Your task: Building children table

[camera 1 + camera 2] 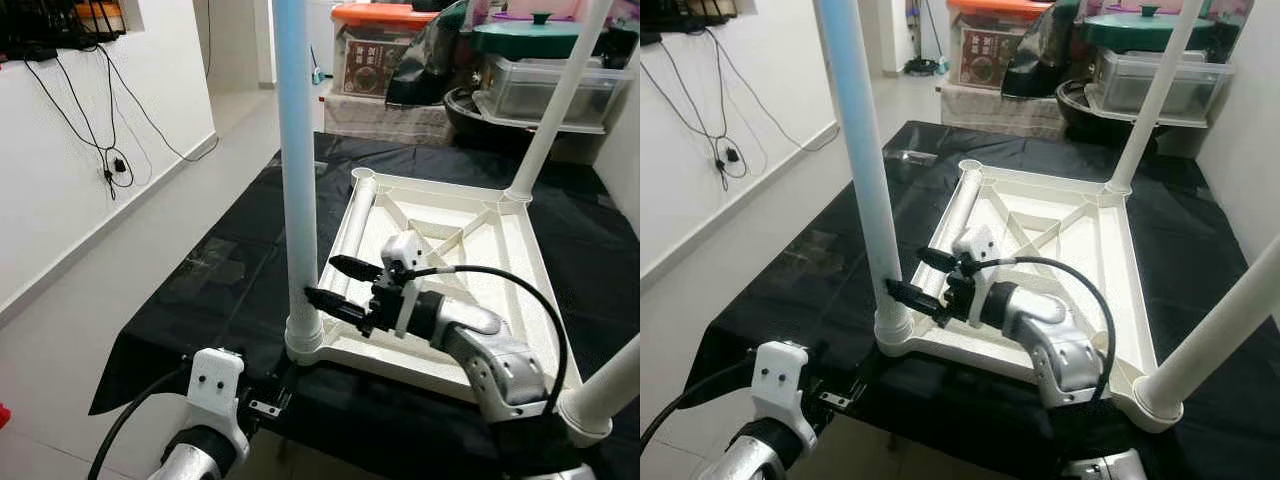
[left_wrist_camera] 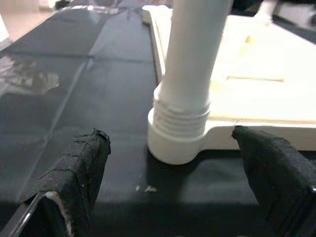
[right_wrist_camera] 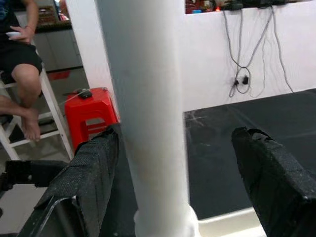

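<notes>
Right fingers (image 1: 322, 283) spread wide around table leg (image 1: 297, 180), not touching.

Clutter around the room
Storage boxes (image 1: 385, 45) upper centre, wall cables (image 1: 95, 120) upper left, red stool (image 3: 91, 116), a seated person (image 3: 19, 64).

1. The white plastic tabletop (image 1: 520, 262) lies upside down, its ribbed underside facing up
2. Three white legs stand in its corner sockets: the near-left leg (image 1: 296, 170) upright, the far-right leg (image 1: 558, 100) and the near-right leg (image 1: 610, 385) slanting in the picture
3. A fourth leg (image 1: 352, 232) lies loose inside the frame along the left edge
</notes>
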{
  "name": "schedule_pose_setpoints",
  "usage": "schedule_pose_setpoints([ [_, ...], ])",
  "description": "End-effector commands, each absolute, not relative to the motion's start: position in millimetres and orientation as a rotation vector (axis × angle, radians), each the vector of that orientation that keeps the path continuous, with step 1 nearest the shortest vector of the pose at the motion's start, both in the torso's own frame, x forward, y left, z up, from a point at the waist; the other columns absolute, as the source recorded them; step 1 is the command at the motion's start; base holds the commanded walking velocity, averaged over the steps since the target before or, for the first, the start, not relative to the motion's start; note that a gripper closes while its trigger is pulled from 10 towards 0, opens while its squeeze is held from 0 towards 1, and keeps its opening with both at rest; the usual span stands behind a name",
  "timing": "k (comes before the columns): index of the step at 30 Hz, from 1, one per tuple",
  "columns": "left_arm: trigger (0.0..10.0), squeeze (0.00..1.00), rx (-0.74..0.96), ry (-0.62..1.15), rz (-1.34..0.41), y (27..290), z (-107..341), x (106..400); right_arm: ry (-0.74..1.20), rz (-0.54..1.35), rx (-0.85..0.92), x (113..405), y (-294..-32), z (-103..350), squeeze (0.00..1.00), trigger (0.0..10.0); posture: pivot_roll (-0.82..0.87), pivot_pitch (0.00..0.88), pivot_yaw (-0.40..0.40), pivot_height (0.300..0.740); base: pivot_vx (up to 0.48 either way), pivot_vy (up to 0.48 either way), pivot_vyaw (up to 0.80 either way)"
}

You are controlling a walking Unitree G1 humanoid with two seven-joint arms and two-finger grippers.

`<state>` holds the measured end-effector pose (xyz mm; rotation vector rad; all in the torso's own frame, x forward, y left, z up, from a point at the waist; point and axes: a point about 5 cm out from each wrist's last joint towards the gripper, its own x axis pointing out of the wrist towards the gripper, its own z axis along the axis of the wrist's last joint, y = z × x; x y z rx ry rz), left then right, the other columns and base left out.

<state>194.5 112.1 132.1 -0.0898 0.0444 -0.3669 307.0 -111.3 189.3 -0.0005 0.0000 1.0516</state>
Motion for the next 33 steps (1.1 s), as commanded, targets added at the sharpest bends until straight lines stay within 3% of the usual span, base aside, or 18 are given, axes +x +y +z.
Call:
schedule_pose_setpoints([
  [1, 10.0, 0.00, -0.081, 0.029, -0.373, 111.7, 134.3, 192.5, -0.003, 1.051, -0.009, 307.4, -110.0, 188.4, 0.00, 10.0, 0.19, 0.051, -0.033, 0.740, 0.000, 0.000, 0.00],
  [33, 10.0, 0.00, -0.039, -0.040, -0.412, 103.5, 141.6, 187.5, -0.021, 0.978, -0.001, 320.9, -50.9, 170.4, 0.00, 10.0, 0.19, 0.053, -0.047, 0.740, 0.000, 0.000, 0.00],
])
